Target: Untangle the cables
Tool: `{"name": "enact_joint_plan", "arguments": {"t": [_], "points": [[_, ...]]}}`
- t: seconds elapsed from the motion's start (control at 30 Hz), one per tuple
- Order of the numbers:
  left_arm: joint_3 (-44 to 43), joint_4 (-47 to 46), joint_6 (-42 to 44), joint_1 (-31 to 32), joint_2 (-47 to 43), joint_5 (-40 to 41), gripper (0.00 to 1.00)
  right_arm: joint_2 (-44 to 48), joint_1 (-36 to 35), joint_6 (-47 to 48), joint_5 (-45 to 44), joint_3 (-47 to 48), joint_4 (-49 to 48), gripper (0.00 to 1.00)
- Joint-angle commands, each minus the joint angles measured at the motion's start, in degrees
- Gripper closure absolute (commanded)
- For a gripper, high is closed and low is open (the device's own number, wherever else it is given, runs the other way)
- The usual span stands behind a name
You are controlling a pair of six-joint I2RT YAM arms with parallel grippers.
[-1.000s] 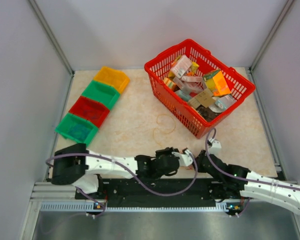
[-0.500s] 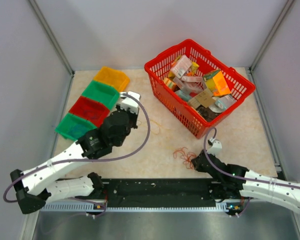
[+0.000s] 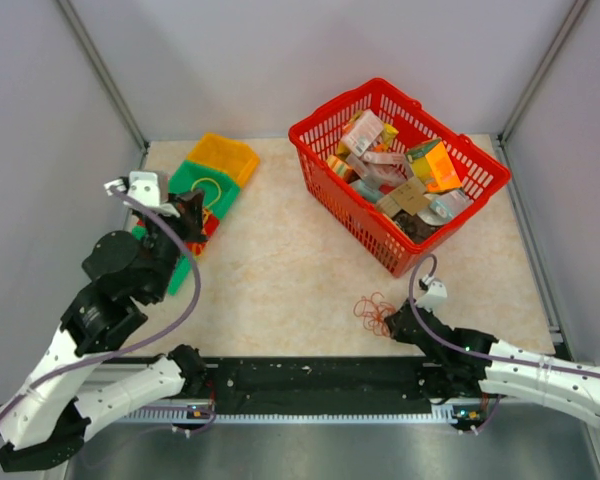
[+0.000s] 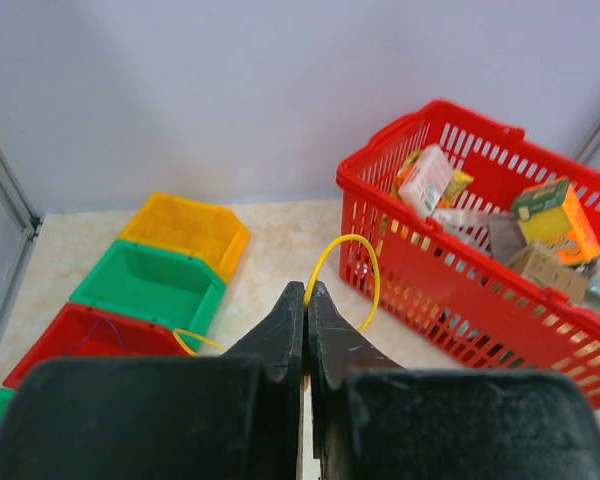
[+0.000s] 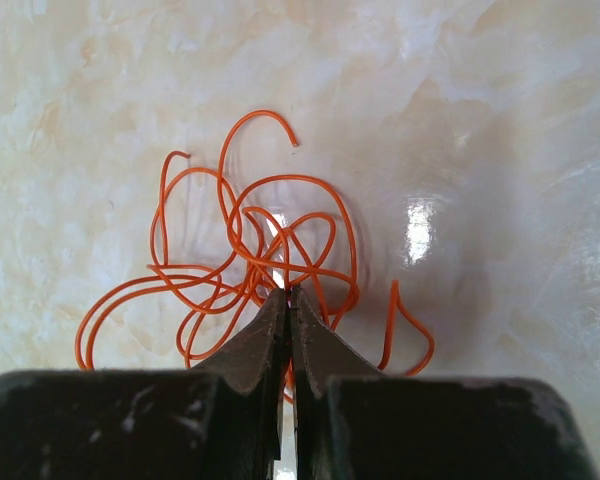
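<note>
My left gripper (image 3: pixel 194 214) is raised over the row of bins at the left. It is shut on a thin yellow cable (image 3: pixel 211 190), whose loop hangs over the green bin. In the left wrist view the jaws (image 4: pixel 306 291) are pressed together, with the yellow cable (image 4: pixel 366 258) arching out from their tips. My right gripper (image 3: pixel 391 319) is low on the table at the front centre. It is shut on a strand of the tangled orange-red cable (image 3: pixel 372 306). In the right wrist view the tips (image 5: pixel 287 293) pinch the tangle (image 5: pixel 248 238), which spreads flat on the table.
A row of bins lies at the left: yellow (image 3: pixel 224 157), green (image 3: pixel 206 184), red partly hidden by my arm, and another green (image 3: pixel 180 272). A red basket (image 3: pixel 332 200) full of boxes and packets stands at the back right. White walls enclose the table.
My left arm has swung from beside the right gripper at the front centre out to the left, carrying the yellow cable over the bins. The orange tangle and right gripper stay put.
</note>
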State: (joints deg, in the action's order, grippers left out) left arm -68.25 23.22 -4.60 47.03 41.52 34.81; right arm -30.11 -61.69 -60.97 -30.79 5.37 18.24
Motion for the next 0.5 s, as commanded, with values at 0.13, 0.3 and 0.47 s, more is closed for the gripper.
{"name": "enact_joint_plan", "arguments": {"t": [0.13,0.3,0.47], "points": [[-4.3,-0.6,-1.7,-0.2,-1.3,-4.3,1.0,-0.1,1.0,-2.1,-4.2,1.8,2.8,1.0],[-2.2,-0.1,-6.2,-0.2,2.1,-8.3,1.0,0.2,1.0,-1.5,-3.8,2.1,3.2,1.0],[0.0,0.0,-9.1,-0.2,5.7,-8.9,1.0,0.9,1.0,-1.4,-3.1,1.8,3.3,1.0]]}}
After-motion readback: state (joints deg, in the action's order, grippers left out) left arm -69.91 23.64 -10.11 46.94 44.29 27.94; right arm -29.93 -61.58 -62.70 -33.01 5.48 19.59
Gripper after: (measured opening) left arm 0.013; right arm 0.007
